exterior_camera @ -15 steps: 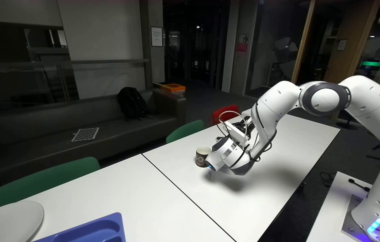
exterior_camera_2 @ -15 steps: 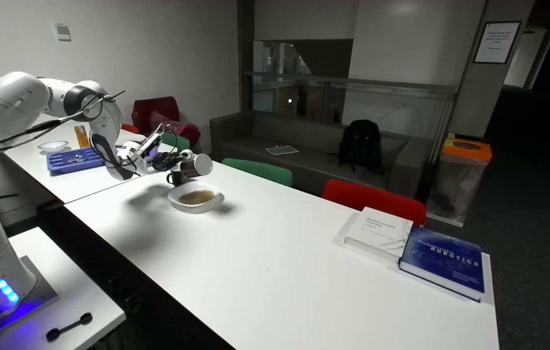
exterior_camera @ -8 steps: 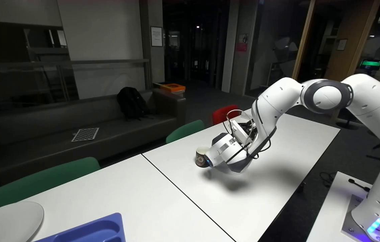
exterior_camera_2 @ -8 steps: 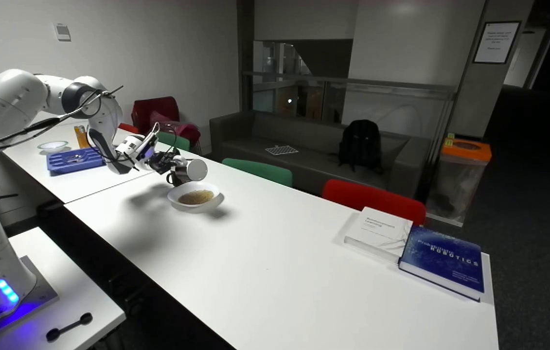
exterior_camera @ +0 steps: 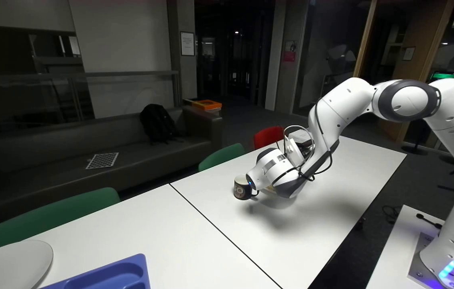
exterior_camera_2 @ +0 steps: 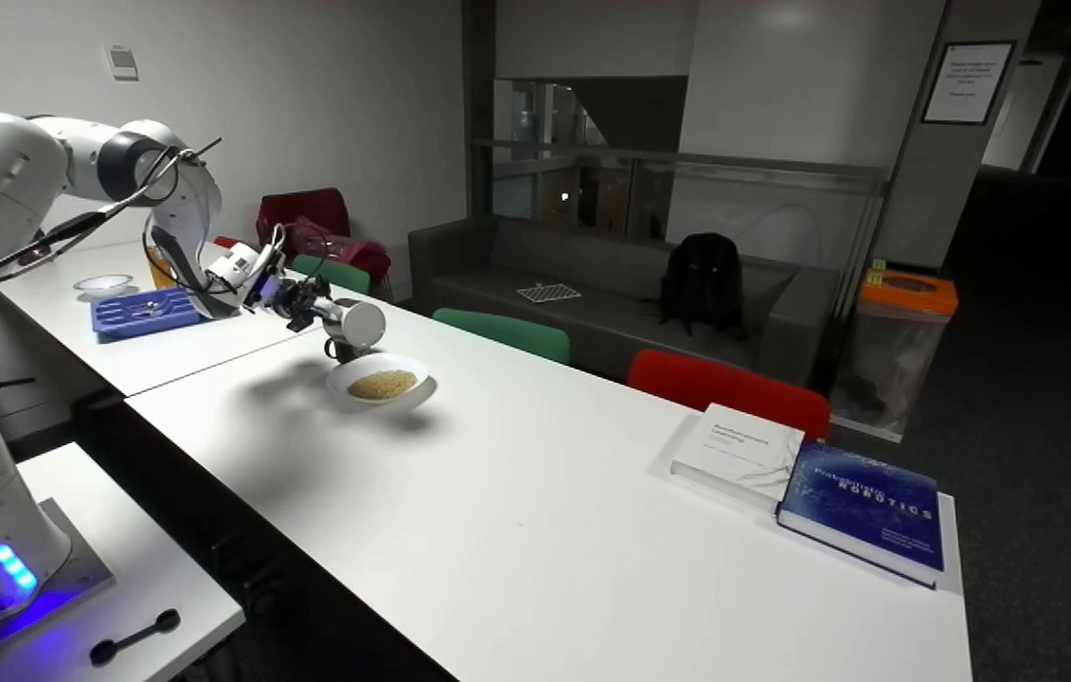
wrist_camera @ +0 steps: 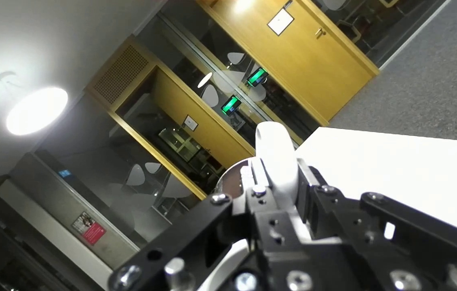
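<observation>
My gripper (exterior_camera_2: 319, 311) is shut on a light-coloured mug (exterior_camera_2: 361, 324), held on its side above the table with a round end facing out. I cannot tell whether that end is the opening or the base. In the wrist view the gripper (wrist_camera: 280, 171) has a white rounded piece, apparently the mug's handle (wrist_camera: 276, 151), between its fingers. The mug's brown body (wrist_camera: 231, 180) shows behind the left finger. A white bowl (exterior_camera_2: 336, 379) with brown grains (exterior_camera_2: 383, 384) stands just below the held mug. A dark mug (exterior_camera: 242, 189) stands upright behind the bowl, partly hidden (exterior_camera_2: 343, 351).
A blue tray (exterior_camera_2: 133, 318) stands on the table with a pale dish (exterior_camera_2: 103, 283) and an orange item (exterior_camera_2: 160, 275) behind it. A white book (exterior_camera_2: 739, 450) and a blue book (exterior_camera_2: 862, 511) lie at the far end. Green and red chairs (exterior_camera_2: 729, 388) line the table.
The arm's elbow has risen. The held mug has shifted left, away from over the bowl's middle, in an exterior view. The dark mug's handle is now uncovered. The bowl and dark mug stay put.
</observation>
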`<state>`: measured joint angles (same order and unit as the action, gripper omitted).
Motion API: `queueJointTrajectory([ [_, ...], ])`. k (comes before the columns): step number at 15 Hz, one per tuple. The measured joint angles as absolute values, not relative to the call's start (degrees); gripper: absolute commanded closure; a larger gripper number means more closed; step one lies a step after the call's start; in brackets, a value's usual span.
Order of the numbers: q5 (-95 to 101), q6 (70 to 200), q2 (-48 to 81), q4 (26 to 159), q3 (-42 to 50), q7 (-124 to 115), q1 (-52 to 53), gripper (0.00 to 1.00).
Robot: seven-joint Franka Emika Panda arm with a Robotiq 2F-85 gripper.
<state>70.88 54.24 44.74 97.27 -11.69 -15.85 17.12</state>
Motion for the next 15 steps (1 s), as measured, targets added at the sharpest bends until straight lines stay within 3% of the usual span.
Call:
queueJointTrajectory([
  [15,67.8,73.4,27.0,117.2,-11.3,-45.3,12.8,0.95],
])
